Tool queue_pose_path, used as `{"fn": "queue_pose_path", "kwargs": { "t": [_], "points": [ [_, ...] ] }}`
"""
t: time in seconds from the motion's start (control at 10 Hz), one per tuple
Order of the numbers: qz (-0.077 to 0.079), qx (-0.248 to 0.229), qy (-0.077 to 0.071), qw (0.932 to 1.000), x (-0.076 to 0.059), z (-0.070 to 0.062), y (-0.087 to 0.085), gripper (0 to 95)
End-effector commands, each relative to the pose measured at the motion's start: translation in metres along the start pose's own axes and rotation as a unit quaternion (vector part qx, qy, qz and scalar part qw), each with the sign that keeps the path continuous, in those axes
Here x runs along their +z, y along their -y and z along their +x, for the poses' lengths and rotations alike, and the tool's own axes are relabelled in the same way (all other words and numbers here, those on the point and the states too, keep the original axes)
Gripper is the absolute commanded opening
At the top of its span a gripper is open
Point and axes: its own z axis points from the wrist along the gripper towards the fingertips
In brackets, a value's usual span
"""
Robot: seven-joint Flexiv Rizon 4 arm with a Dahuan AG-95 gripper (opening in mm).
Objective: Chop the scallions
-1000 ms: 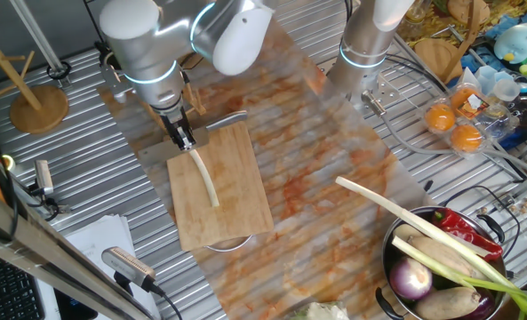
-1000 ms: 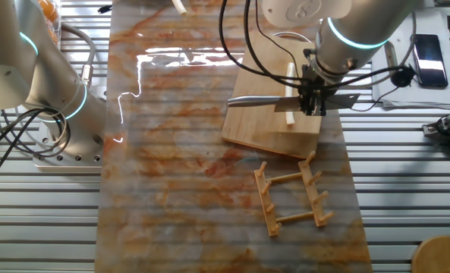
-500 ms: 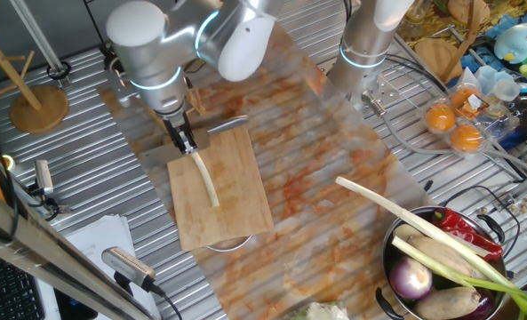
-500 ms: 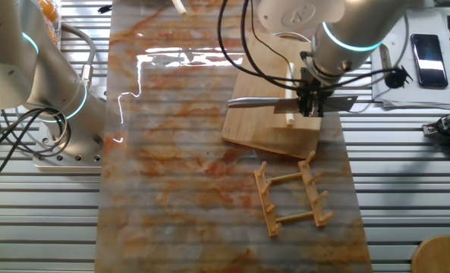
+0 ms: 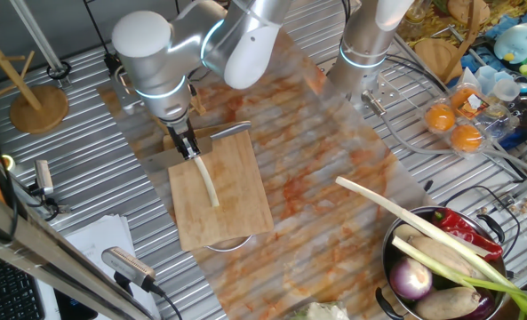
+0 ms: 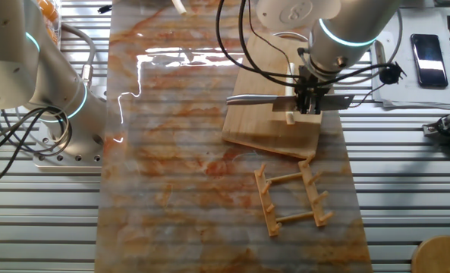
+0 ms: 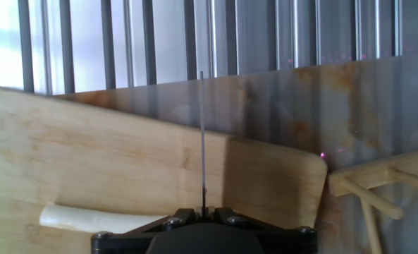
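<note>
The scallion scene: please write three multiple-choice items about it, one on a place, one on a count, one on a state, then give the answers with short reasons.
1. Where does the scallion lie?
A. on the cutting board
B. in the pot
C. on the paper

2. How many pieces is it in?
A. three
B. five
C. one

3. What does the gripper hold?
A. nothing
B. a knife
C. a pepper

Answers: 1 A, the stalk rests on the wood. 2 C, it shows as one uncut stalk. 3 B, the blade runs out sideways from the fingers.
</note>
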Motion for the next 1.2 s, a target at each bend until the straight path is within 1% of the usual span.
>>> {"fn": "queue_pose_path", "kwargs": {
  "t": [0.1,0.7,1.2],
  "points": [
    [-0.001,0.001,0.0,1.0,-0.0003,0.0008,0.0001,0.0],
    [-0.001,-0.002,0.0,1.0,-0.0014,0.0014,-0.0006,0.0],
    [0.0,-0.004,-0.002,1.0,-0.0012,0.0019,-0.0002,0.0]
  ]
}}
